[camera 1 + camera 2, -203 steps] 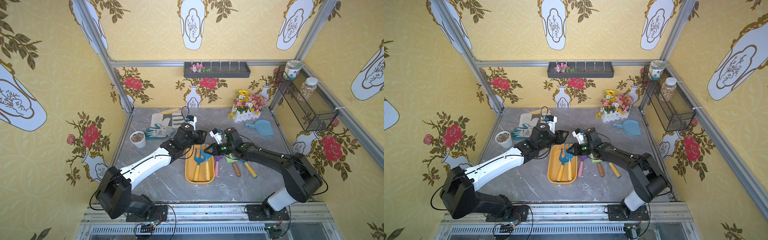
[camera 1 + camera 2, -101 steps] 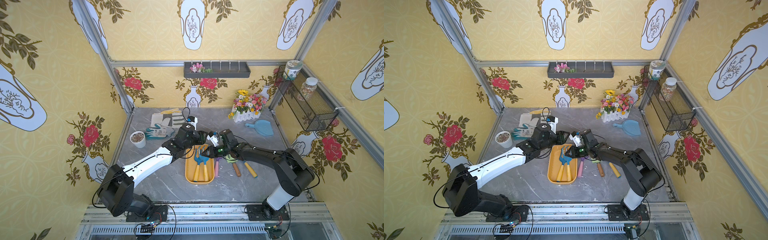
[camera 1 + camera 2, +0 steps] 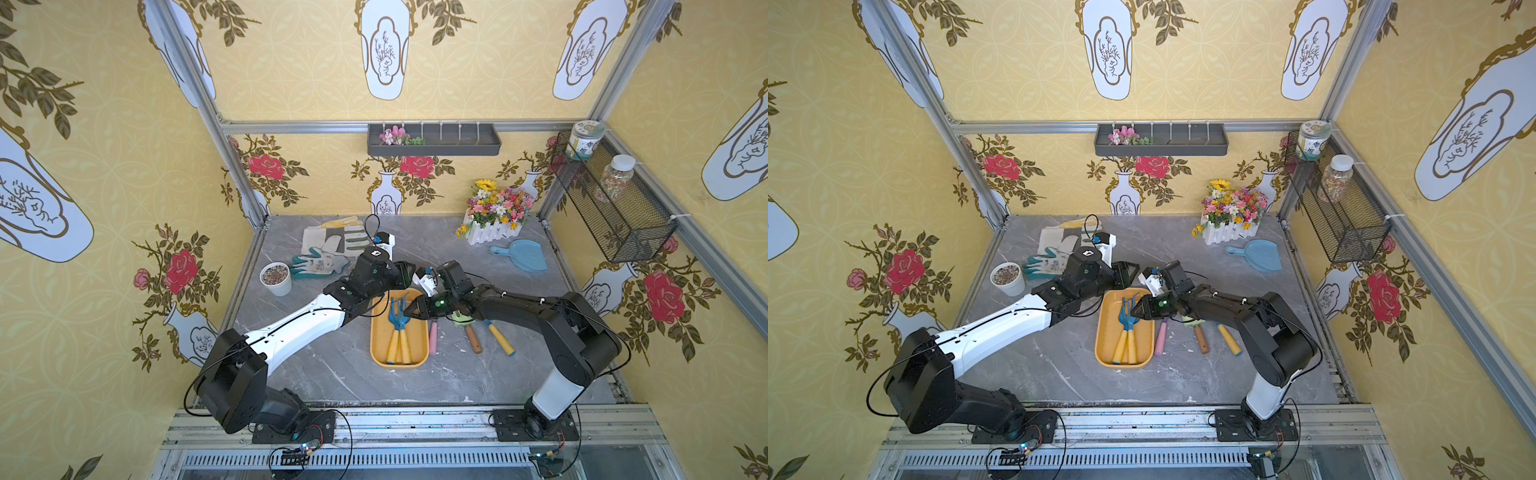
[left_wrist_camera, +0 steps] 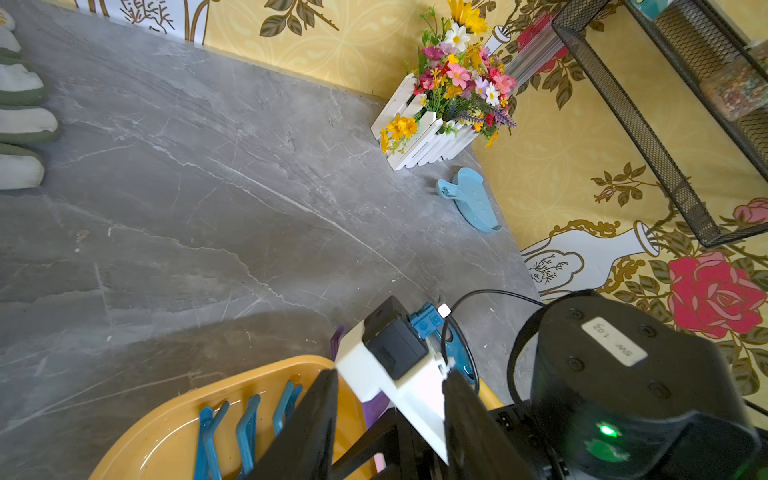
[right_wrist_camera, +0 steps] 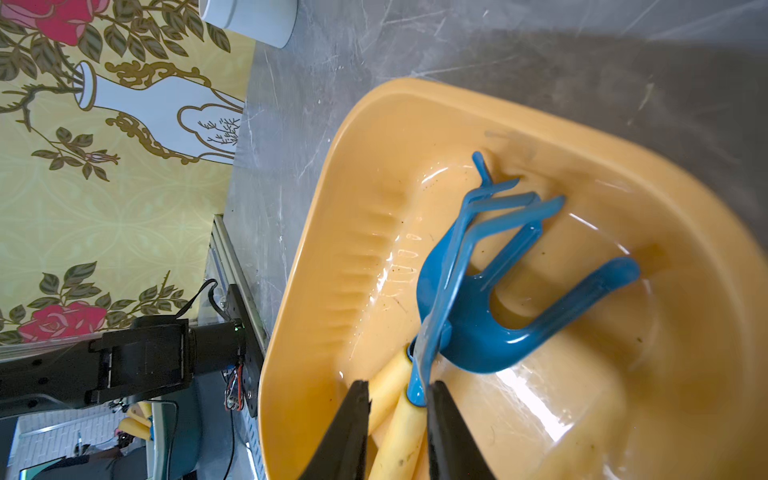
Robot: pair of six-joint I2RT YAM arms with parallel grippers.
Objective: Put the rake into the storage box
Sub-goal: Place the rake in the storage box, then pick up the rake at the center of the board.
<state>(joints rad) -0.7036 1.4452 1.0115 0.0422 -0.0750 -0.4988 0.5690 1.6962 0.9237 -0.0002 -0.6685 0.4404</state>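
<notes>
1 step left, I reckon: retract. Rake (image 5: 465, 232) lies in storage box (image 5: 353, 208), centre of right wrist frame; right gripper (image 5: 399, 388) jaws parted astride its neck, not clamping. Left gripper (image 4: 390, 374) spread, empty.

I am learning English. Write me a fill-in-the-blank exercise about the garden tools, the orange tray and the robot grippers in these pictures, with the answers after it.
1. Both tools in the storage box have ___ handles.
2. The tool lying on the table right beside the storage box has a ___ handle.
3. The right gripper is ___, its fingers either side of the rake.
4. The dustpan near the flowers is ___.
Answers: yellow; pink; open; blue.
</notes>
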